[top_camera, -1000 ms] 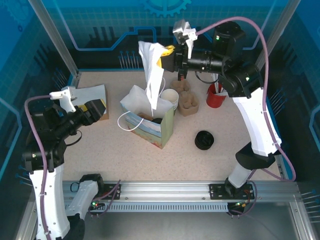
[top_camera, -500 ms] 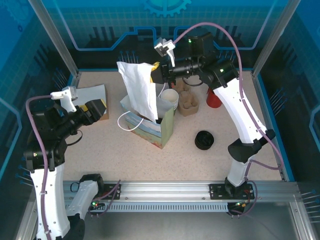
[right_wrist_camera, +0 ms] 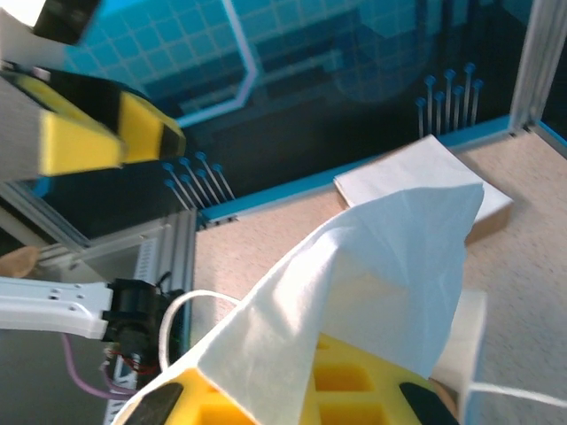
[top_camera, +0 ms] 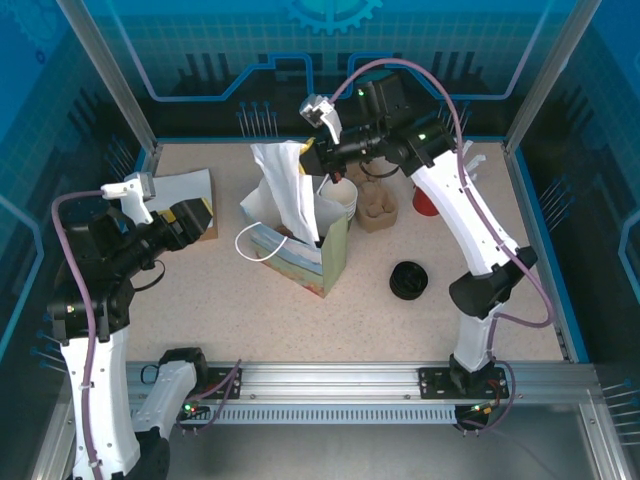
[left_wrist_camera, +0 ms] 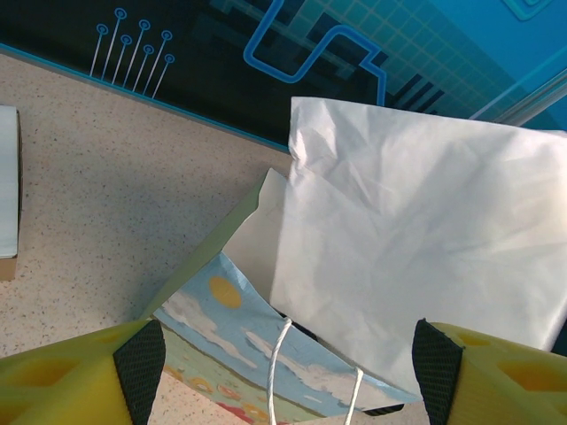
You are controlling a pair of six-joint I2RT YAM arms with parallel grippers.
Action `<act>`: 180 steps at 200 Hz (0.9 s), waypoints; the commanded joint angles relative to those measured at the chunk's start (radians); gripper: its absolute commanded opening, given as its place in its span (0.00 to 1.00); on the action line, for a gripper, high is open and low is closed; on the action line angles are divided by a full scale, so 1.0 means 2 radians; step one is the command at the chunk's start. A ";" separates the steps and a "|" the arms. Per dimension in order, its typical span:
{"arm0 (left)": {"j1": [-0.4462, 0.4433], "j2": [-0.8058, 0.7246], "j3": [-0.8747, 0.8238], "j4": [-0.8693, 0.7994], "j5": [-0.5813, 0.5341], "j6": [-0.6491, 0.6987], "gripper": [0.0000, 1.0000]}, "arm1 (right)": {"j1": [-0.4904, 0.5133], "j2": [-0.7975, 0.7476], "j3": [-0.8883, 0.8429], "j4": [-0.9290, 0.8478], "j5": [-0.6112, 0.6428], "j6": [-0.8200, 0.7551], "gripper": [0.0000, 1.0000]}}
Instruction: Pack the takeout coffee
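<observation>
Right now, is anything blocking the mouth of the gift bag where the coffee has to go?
Yes. A white paper sheet, pinched in the right hand, hangs down into the gift bag and covers most of its opening. The left wrist view shows the sheet filling the mouth behind the bag's front wall.

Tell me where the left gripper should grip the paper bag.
Probably the paper bag, by the top rim of its left wall, pinched from the left: that wall stands upright facing the open left gripper, clear of the white paper.
</observation>
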 commanded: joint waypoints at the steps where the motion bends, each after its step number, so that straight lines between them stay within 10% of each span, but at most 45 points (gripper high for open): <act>1: 0.002 -0.003 -0.007 0.009 0.007 0.004 0.77 | -0.004 0.025 0.019 -0.043 0.044 -0.039 0.00; 180: 0.002 0.004 -0.010 0.011 0.008 0.000 0.77 | 0.094 0.120 -0.029 -0.166 0.269 -0.117 0.03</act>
